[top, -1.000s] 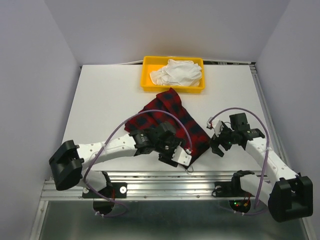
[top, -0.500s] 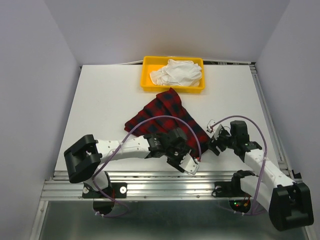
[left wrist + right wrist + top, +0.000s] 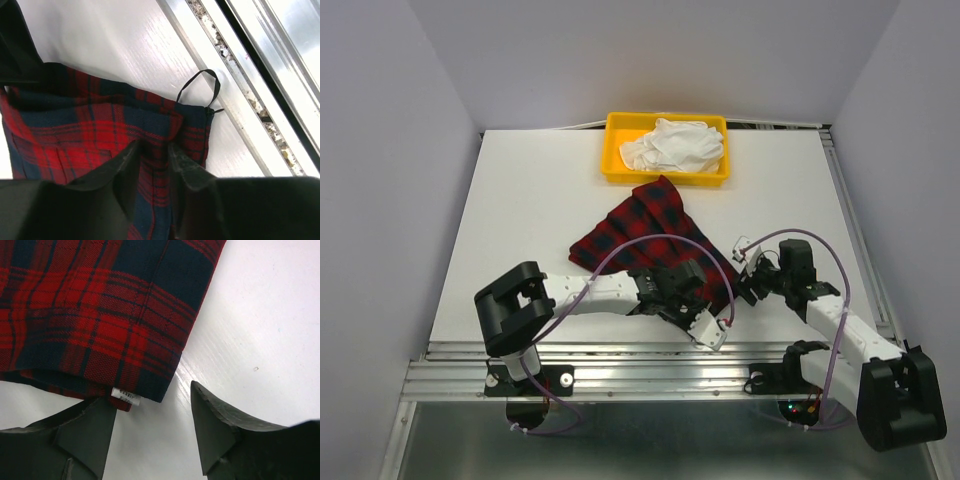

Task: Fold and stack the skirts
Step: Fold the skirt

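- my left claw (image 3: 154,148): nearly closed, pinching a fold of the plaid skirt (image 3: 90,130)
- right claw (image 3: 151,402): open, empty, beside the skirt's white tag (image 3: 124,397)
- I can't read the tag print

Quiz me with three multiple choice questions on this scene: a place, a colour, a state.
1. The white cloth lies: A in the yellow tray; B on the floor; C on a shelf.
2. The spread-out skirt is: A plain blue; B red and dark plaid; C yellow.
3. The right gripper is: A shut on the skirt; B shut on the tray; C open.
A, it fills the tray; B, its checks show; C, its fingers stand wide apart, nothing between.
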`<state>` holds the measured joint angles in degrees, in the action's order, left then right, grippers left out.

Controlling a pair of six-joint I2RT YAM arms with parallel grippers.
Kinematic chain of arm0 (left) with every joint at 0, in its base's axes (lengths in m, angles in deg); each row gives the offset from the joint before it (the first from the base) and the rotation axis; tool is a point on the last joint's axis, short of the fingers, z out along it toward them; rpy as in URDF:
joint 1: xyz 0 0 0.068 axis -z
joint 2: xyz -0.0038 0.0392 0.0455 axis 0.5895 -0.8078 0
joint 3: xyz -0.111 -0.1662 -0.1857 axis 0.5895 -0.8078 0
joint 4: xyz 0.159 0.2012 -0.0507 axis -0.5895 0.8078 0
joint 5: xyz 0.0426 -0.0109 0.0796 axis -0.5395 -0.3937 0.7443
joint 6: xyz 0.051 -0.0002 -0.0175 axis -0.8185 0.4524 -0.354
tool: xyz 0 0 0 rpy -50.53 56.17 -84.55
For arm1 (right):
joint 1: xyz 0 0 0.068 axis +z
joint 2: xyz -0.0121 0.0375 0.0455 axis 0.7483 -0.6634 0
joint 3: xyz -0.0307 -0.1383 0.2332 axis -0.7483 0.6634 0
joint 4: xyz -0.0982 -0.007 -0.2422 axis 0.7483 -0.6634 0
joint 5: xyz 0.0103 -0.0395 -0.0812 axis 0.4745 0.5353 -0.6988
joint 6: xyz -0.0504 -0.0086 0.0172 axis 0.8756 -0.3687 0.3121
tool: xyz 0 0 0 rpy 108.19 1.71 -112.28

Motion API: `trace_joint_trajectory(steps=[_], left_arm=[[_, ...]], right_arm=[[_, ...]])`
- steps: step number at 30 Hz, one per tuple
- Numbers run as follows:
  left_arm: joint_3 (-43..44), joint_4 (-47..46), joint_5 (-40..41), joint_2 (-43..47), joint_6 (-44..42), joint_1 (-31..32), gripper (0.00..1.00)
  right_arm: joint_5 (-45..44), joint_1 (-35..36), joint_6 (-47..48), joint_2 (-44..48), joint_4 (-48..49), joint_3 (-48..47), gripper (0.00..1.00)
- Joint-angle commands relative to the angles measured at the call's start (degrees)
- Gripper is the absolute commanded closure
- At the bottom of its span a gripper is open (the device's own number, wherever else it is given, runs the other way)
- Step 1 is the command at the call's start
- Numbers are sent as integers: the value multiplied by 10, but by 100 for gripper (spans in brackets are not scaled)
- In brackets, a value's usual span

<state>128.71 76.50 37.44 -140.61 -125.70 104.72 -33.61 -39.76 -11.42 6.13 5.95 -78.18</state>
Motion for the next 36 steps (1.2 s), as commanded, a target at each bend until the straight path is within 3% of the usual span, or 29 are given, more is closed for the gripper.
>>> trace_joint_trajectory(steps=[1,6,13,22,28,32,36], left_arm=[[23,11,-3,4,-18,4,69],[23,59,-13,15,-29,12,100],[-20,104,-13,54,-42,17,100],[-17,103,-19,-28,-42,24,100],[-23,121,-10,-66,-67,26,100],[-35,143,-12,-54,-89,26,100],[-71,155,2,-25,-118,25,100]], right_arm=[[15,-1,0,-3,51,-13,37],[-6,-1,-19,-37,68,-25,44],[-31,-1,-28,-66,77,-38,49],[-66,-1,4,-71,45,-33,57],[-103,-1,12,-33,-39,-63,50],[-130,-1,42,-14,-175,-144,41],[-62,-1,30,4,-278,-233,27]])
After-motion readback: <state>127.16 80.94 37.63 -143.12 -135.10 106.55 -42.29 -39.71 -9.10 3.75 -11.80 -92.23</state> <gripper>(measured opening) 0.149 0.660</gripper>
